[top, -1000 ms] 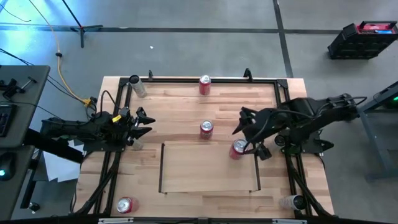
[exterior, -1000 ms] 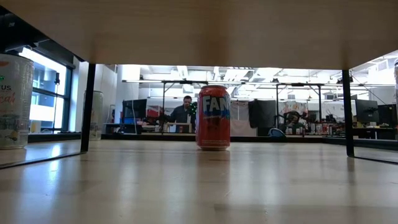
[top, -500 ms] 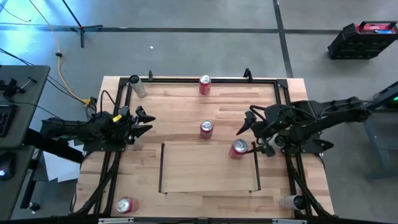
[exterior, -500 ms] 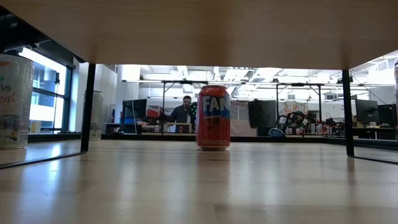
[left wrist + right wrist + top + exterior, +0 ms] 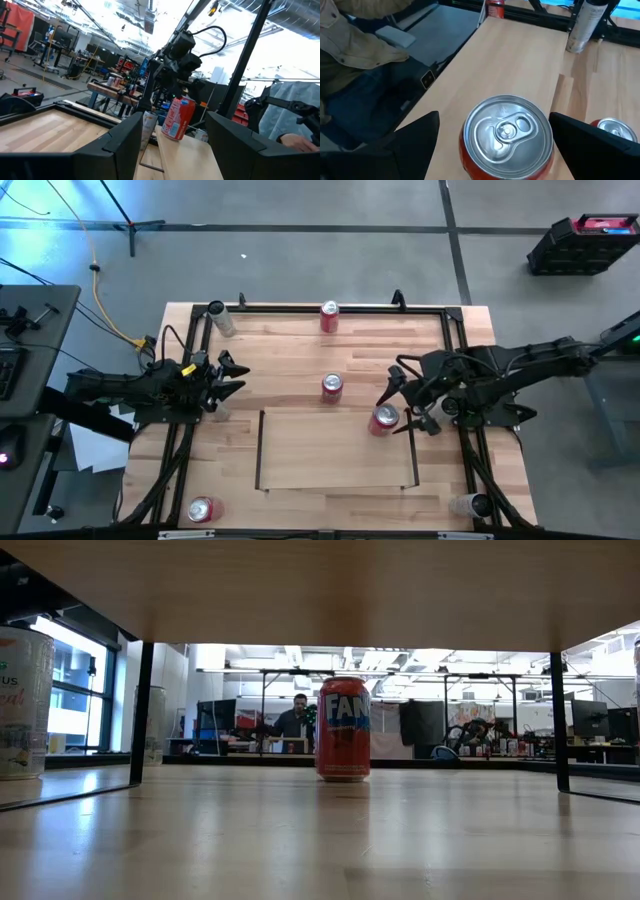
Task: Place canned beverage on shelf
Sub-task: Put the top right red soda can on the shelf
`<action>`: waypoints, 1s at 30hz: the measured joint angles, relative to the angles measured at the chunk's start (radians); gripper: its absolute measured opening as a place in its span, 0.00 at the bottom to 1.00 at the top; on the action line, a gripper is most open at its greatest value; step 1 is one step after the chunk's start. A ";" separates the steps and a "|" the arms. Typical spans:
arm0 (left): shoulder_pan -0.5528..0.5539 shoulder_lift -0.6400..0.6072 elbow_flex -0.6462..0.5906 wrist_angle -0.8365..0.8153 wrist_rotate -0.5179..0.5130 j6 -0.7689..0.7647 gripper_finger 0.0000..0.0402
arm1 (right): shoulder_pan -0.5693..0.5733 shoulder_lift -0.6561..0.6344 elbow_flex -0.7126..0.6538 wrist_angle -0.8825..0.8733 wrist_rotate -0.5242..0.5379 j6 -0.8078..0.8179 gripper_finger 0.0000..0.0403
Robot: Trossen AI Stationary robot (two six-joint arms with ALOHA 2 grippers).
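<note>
High view: can (image 5: 384, 419) at shelf (image 5: 330, 460) edge.

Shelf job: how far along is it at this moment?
Done: one red can stands on the shelf, at its far right corner. In hand: the right gripper hangs open above that can, fingers either side of its top, gripping nothing. Left: the middle can, far can and near-left can sit on the table. The left gripper waits at the left edge, empty.
</note>
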 joint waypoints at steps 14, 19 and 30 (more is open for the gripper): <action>0.000 0.000 0.000 -0.004 0.000 0.003 0.52 | 0.000 0.065 0.000 -0.022 0.005 -0.015 0.89; 0.000 0.000 0.000 -0.003 0.000 0.003 0.52 | 0.016 0.065 0.000 -0.045 0.044 0.011 0.80; 0.000 0.000 0.000 -0.003 0.000 0.020 0.52 | 0.165 0.065 0.042 -0.110 0.364 0.219 0.73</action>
